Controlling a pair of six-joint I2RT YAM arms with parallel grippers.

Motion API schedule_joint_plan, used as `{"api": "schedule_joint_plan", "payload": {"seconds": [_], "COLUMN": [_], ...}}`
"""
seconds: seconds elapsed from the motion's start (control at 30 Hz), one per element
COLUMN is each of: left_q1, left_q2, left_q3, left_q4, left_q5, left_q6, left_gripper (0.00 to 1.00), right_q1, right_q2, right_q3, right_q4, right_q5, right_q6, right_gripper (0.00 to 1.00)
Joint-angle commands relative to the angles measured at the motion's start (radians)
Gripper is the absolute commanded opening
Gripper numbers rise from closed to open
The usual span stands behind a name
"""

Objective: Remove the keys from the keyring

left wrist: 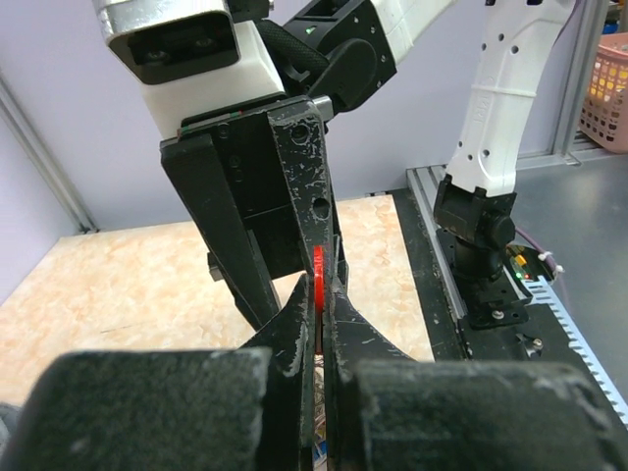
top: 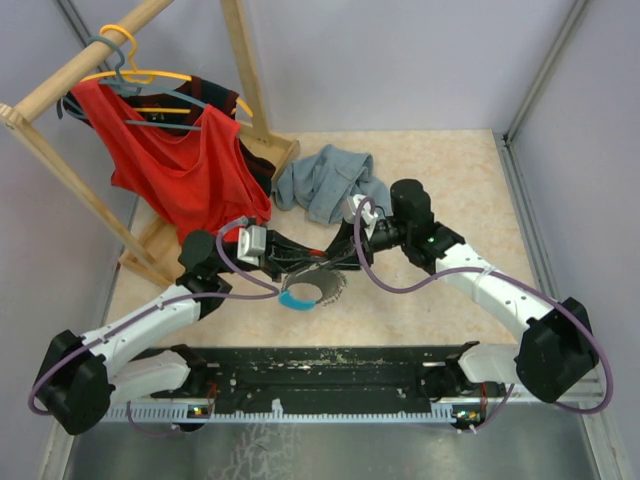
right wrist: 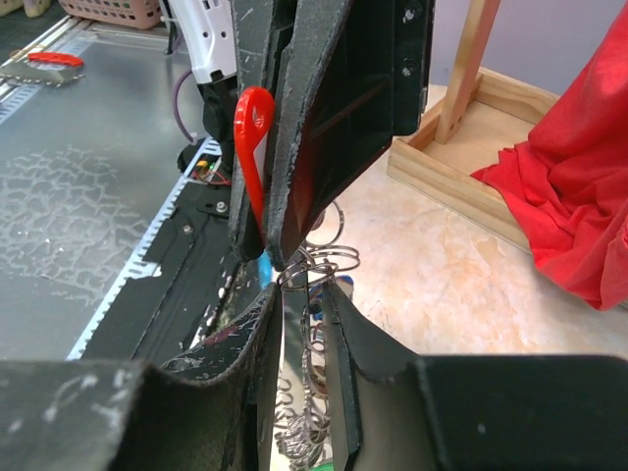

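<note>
Two arms meet over the pale marbled tabletop (top: 430,180). The left gripper (left wrist: 319,304) has its jaws pressed together on a thin red key (left wrist: 317,277) with a flat plastic head, seen edge-on between its fingertips. The right gripper (right wrist: 302,294) faces it closely. Its jaws stand a little apart with a silvery metal coil (right wrist: 319,260) of the chain between them; whether they bite on it cannot be told. The keyring (top: 294,300), a palm-sized loop, part grey and part light blue, sits just below the two grippers, in front of the arm bases; whether it hangs or rests on the table is unclear. Judged progress: early. No key is seen lying apart from the ring, and the red key appears not yet free of the chain. The remaining keys cannot be made out here, so each is presumably left to detach
</note>
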Motion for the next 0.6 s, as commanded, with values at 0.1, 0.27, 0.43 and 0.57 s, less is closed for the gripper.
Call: {"api": "schedule_joint_plan", "payload": {"seconds": [0.1,0.27,0.43,0.57], "left_q1": [0.002,0.002,0.002,0.002], "left_q2": [-0.049,-0.052,-0.053,-0.059], "left_q3": [-0.005,-0.005,-0.005,-0.008], "left_q4": [0.027,0.023,0.014,0.009], "left_q5": [-0.069,-0.082,-0.098,-0.106], "left_q6": [0.027,0.025,0.014,0.002], "left_gripper": [0.0,0.0,0.0,0.0], "right_q1": [0.01,0.009,0.005,-0.014], "right_q2": [0.003,-0.002,-0.008,-0.017], "right_q3": [0.017,0.029,0.046,0.055], "right_q4": [0.019,-0.004,-0.035,-0.045], "right_q5": [-0.05,-0.041,0.0,0.027], "right_q6": [-0.01,-0.02,-0.03,-0.029], "right_gripper": [0.25,0.26,0.29,0.33]}}
